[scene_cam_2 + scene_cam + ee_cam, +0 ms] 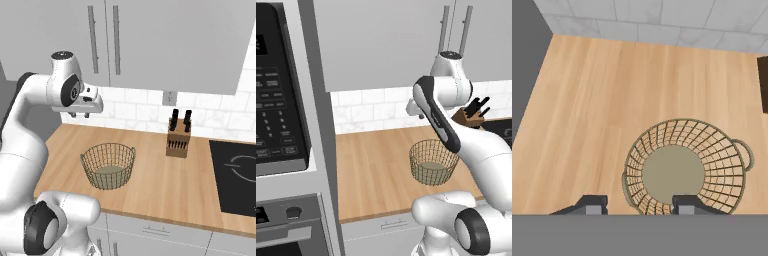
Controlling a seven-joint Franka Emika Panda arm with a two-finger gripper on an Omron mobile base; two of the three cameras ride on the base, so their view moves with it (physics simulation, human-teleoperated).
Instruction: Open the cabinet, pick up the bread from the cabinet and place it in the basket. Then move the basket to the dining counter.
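- Centrally on the wood worktop sits the basket, a round bowl of thin tan-gold wire mesh with a solid disc base and small loop handles at the rim; nothing lies inside it.
- Above it, well clear of the rim, hangs the gripper, its two dark fingertips standing apart with nothing between them.
- Overhead, the cabinet is shut, its silver bar handle upright against the light-grey panel.
- Partly hidden behind the white arm in the left base view is a knife block; the black cooktop is cut off at the frame's right edge.
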